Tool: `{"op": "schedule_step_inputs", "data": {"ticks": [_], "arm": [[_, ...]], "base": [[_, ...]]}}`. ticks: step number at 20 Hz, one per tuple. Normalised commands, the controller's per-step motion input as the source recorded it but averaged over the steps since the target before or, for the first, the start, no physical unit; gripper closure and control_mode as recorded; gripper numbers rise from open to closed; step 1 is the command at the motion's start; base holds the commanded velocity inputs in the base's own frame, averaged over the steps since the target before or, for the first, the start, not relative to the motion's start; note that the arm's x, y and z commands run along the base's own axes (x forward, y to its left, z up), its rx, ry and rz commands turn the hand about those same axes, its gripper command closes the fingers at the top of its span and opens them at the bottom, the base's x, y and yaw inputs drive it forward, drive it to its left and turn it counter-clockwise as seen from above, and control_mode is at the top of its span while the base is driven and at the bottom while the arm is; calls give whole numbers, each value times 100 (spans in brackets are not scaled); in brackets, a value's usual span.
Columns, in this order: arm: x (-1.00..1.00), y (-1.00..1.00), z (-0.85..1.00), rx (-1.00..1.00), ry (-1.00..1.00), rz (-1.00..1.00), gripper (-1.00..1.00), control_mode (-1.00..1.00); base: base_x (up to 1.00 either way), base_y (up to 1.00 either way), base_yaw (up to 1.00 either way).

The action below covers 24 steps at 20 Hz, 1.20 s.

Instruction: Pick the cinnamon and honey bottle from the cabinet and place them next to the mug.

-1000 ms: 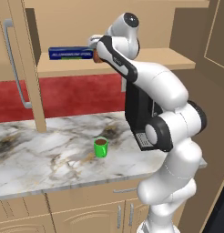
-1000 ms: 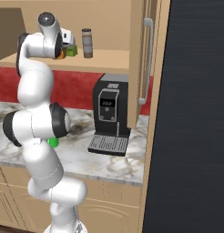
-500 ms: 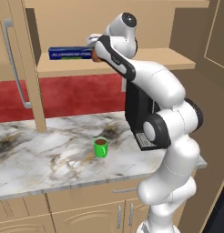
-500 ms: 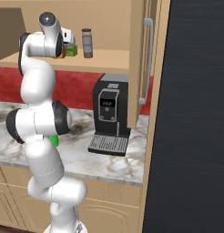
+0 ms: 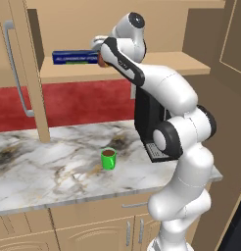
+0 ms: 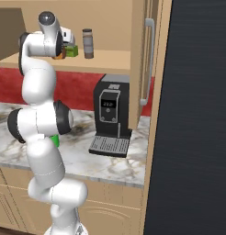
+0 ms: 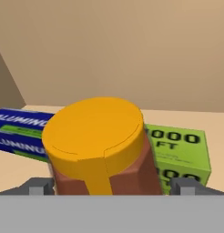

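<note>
gripper jaws apart, straddling honey bottle on cabinet shelf | risk: off-centre closing tips bottle into green box behind

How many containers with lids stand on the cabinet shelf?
2. The honey bottle sits between the open fingers, in front of a foil box. The cinnamon jar stands farther right on the shelf. The arm may hide others.
</note>
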Motion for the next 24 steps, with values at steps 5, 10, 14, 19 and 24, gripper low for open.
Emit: {"op": "schedule_step_inputs", "data": {"ticks": [5, 10, 14, 19, 24], "arm": [[0, 0, 0, 0, 0, 0, -100, -100], [0, 0, 0, 0, 0, 0, 100, -100], [0, 0, 0, 0, 0, 0, 100, -100], [0, 0, 0, 0, 0, 0, 100, -100], [-52, 0, -7, 0, -4, 0, 100, -100]], "base": [[0, 0, 0], [0, 0, 0], [0, 0, 0], [0, 0, 0], [0, 0, 0]]}}
